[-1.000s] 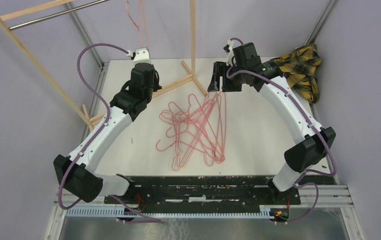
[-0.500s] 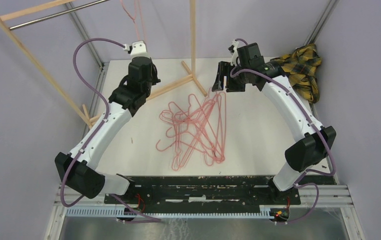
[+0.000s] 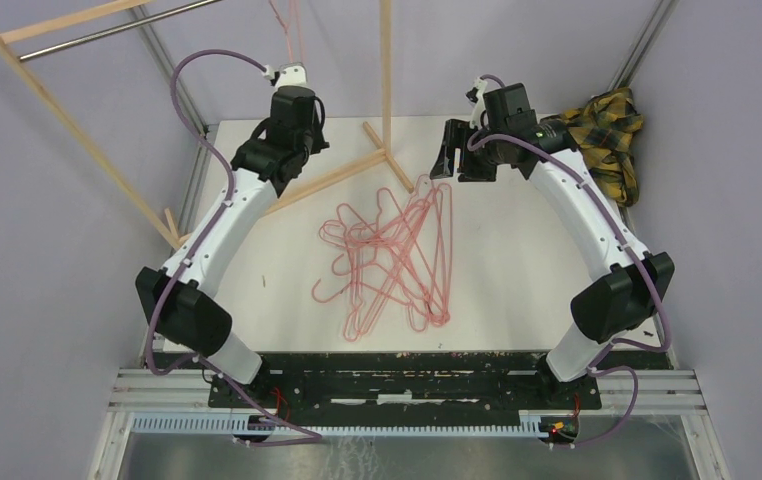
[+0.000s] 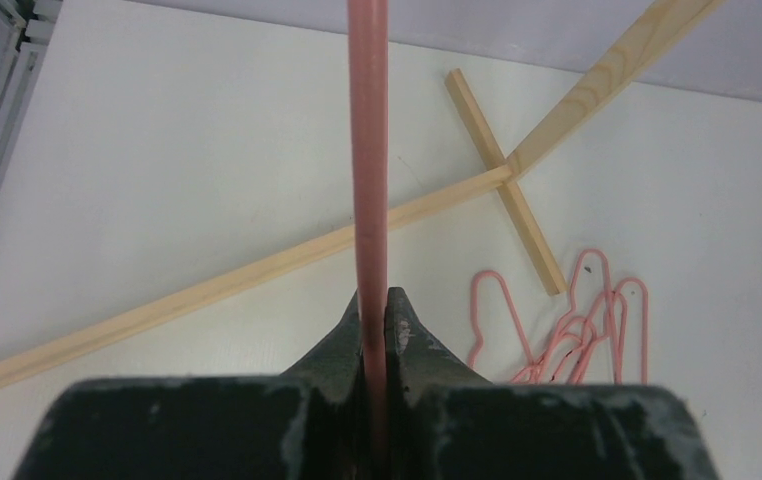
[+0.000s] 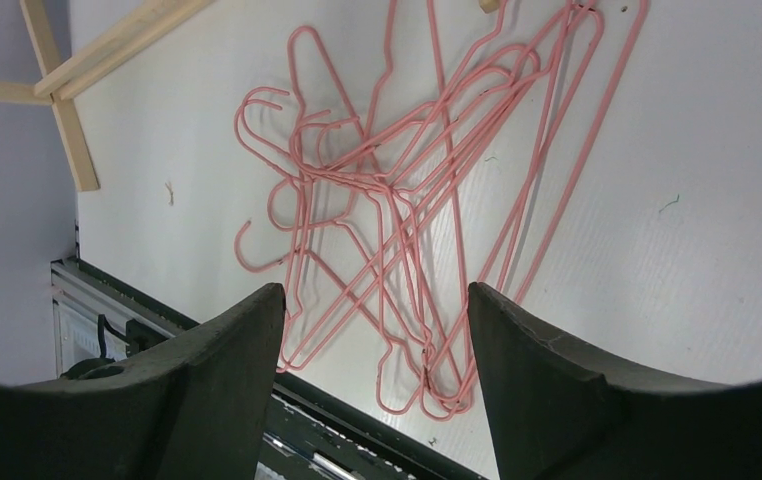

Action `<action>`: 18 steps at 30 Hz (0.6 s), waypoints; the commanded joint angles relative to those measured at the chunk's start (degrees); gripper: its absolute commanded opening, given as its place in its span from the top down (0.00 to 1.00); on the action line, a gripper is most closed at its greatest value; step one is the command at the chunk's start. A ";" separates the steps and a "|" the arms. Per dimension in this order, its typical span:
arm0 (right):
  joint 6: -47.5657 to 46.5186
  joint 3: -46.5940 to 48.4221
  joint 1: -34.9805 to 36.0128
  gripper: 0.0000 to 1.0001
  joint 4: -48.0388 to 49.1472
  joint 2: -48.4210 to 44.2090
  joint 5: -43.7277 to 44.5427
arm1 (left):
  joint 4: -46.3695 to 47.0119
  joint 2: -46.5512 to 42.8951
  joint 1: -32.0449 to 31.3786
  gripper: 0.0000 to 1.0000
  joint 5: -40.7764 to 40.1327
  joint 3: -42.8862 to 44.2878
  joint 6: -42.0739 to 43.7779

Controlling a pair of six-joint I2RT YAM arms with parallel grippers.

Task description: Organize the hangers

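Left wrist view: thin pink wire hanger (image 4: 368, 150) is blurred, close to the lens, and runs out the top edge. In the top view it leaves the frame at upper centre, hook and most of the triangle cut off. Left gripper (image 4: 374, 306) tips are hidden behind its own wrist in the top view. Wooden-framed rack with metal bar (image 3: 87, 143) is cropped by the top edge. Pile of pink wire hangers (image 5: 407, 200) is cropped at the top of the right wrist view; wires overlap, count unclear. Yellow-black plaid cloth (image 3: 607, 135) is partly hidden behind the right arm (image 3: 577, 210).
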 commanded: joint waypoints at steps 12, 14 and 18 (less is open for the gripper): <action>1.40 -1.97 -2.06 0.26 2.92 -0.39 -2.19 | -8.58 13.15 -1.90 0.97 15.64 14.69 1.70; 1.49 -1.85 -2.16 0.26 2.88 -0.03 -2.62 | -8.95 15.34 -2.59 0.97 15.56 17.53 2.04; 1.43 -1.88 -2.31 0.27 2.75 0.08 -2.90 | -10.03 18.57 -3.78 0.97 15.05 22.33 1.96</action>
